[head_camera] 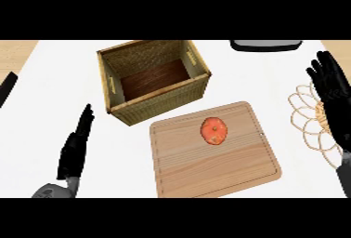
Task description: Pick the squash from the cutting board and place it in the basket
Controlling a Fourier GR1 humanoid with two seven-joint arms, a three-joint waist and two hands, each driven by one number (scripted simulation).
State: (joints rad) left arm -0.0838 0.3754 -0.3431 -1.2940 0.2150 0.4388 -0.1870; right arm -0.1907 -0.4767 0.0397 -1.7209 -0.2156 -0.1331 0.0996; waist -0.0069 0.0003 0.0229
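Nothing done yet: squash [214, 131] sits on the cutting board [226, 172], near-right of the basket [159, 100], which holds nothing visible. Left hand [75, 148] near-left, fingers straight, holding nothing. Right hand [334, 93] at right edge, open, nothing held. Pick and place both remain. No readable labels or writing.

Robot body: two black hands showing.
Left hand [74, 149] is joining a grey forearm [49, 190]; right hand [332, 90] is showing slender black fingers and a grey wrist.
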